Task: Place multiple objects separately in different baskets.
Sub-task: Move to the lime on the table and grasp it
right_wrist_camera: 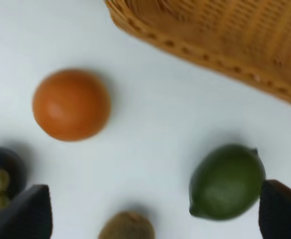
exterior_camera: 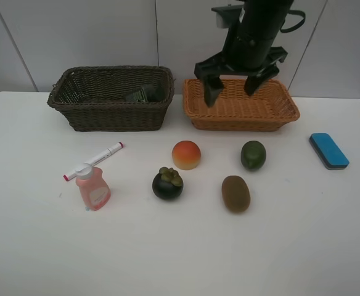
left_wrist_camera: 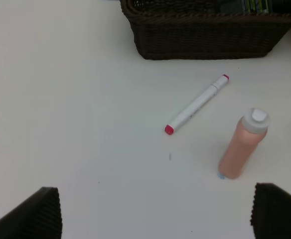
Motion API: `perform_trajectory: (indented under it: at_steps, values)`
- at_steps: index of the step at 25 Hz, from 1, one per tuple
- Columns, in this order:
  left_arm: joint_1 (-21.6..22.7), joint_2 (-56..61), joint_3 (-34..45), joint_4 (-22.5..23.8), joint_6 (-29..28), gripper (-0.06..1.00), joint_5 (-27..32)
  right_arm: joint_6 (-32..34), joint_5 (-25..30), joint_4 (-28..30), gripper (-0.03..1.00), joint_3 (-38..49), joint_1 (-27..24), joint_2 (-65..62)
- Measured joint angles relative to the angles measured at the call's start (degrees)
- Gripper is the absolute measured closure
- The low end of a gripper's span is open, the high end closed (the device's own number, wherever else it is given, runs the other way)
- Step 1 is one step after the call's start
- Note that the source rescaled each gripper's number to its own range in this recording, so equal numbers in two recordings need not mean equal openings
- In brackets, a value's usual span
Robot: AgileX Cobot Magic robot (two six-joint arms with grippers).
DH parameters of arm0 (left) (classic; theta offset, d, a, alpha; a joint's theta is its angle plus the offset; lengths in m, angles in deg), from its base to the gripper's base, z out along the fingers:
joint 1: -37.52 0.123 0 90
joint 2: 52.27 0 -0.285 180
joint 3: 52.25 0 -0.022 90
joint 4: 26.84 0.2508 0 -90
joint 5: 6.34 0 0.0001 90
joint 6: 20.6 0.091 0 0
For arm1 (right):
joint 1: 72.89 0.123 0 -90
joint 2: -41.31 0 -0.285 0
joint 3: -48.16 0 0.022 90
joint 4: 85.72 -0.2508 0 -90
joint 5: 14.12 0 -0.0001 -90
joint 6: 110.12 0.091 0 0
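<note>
On the white table lie an orange peach (exterior_camera: 186,154), a green fruit (exterior_camera: 253,155), a brown kiwi (exterior_camera: 235,193), a dark mangosteen (exterior_camera: 167,183), a pink bottle (exterior_camera: 93,188), a white-red marker (exterior_camera: 94,161) and a blue block (exterior_camera: 328,150). The dark brown basket (exterior_camera: 115,117) holds a dark item (exterior_camera: 138,95). My right gripper (exterior_camera: 233,87) hangs open and empty over the tan basket (exterior_camera: 241,120); its wrist view shows the peach (right_wrist_camera: 71,104) and green fruit (right_wrist_camera: 227,181) below. My left gripper (left_wrist_camera: 155,214) is open, short of the marker (left_wrist_camera: 197,104) and bottle (left_wrist_camera: 244,145).
The two baskets stand side by side along the back of the table, near the wall. The blue block lies apart at the far right. The right arm's black body rises above the tan basket.
</note>
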Motion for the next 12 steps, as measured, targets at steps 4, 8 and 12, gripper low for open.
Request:
perform_trajectory:
  at_steps: [4, 8, 12]
  values:
    - [0.0, 0.0, 0.0, 0.0, 0.0, -0.05, 0.0, 0.98, -5.28, -1.47, -0.03, 8.57, -3.27, -2.74]
    - [0.0, 0.0, 0.0, 0.0, 0.0, -0.05, 0.0, 2.15, -11.1, -1.65, -0.03, 14.53, -5.24, -3.01]
    - [0.0, 0.0, 0.0, 0.0, 0.0, -0.05, 0.0, 4.85, -14.95, -2.83, -0.03, 18.0, -7.21, -2.01]
